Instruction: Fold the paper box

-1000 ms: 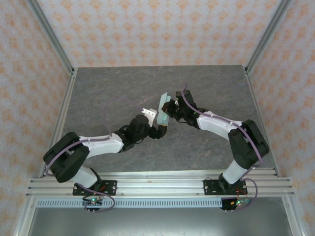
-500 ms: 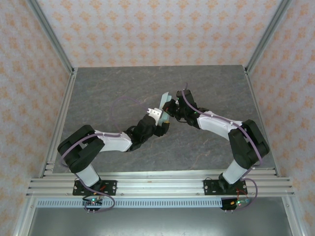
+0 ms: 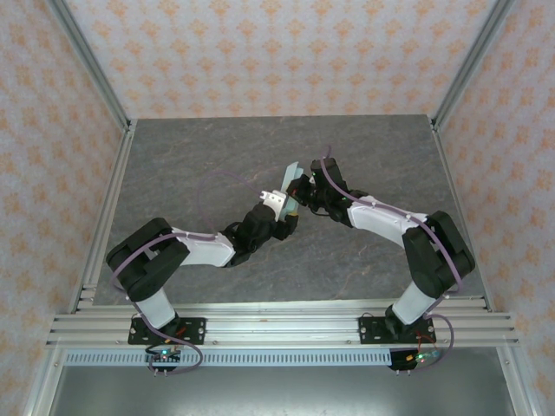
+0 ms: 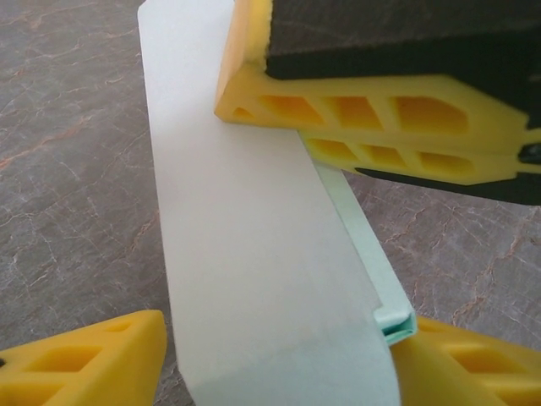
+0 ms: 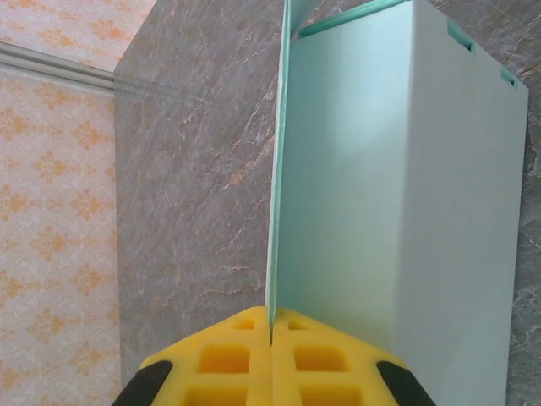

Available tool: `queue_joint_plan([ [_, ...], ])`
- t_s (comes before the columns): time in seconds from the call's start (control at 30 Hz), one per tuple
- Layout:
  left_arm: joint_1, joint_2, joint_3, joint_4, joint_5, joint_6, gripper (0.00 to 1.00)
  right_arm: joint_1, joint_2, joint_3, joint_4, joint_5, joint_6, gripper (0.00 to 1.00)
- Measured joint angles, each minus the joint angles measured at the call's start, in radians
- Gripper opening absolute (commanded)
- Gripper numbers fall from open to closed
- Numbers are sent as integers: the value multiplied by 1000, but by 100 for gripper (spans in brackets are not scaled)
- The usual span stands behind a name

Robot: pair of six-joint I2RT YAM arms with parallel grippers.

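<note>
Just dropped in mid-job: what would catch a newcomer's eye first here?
First, the pale mint paper box where both arms meet at mid-table. The right hand is shut on one thin panel of it; the left hand stands open, yellow fingers either side of a rounded flap.

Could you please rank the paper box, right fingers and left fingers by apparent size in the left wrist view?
1. paper box
2. right fingers
3. left fingers, mostly cut off by the frame.
</note>
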Motion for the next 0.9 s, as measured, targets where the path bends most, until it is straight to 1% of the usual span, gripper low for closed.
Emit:
queue_joint_plan([
  [0.2, -6, 6, 0, 13, -2, 28, 50, 0, -14, -8, -1, 17, 0, 9],
  [0.3, -8, 6, 0, 20, 0, 45, 46, -2, -27, -10, -2, 19, 0, 13],
  [0.43, -7, 6, -1, 27, 2, 64, 42, -6, -53, -10, -18, 18, -7, 22],
  [0.6, 7, -16, -28, 27, 8, 84, 39, -24, -119, -11, -69, 22, -37, 35],
  [0.7, 42, -66, -56, 11, 55, 106, 36, -44, -192, -13, -102, 31, -93, 42],
  [0.77, 80, -113, -63, -15, 113, 129, 35, -62, -245, -14, -117, 32, -155, 44],
  [0.9, 161, -206, -62, -77, 253, 174, 35, -108, -307, -13, -148, 21, -339, 49],
])
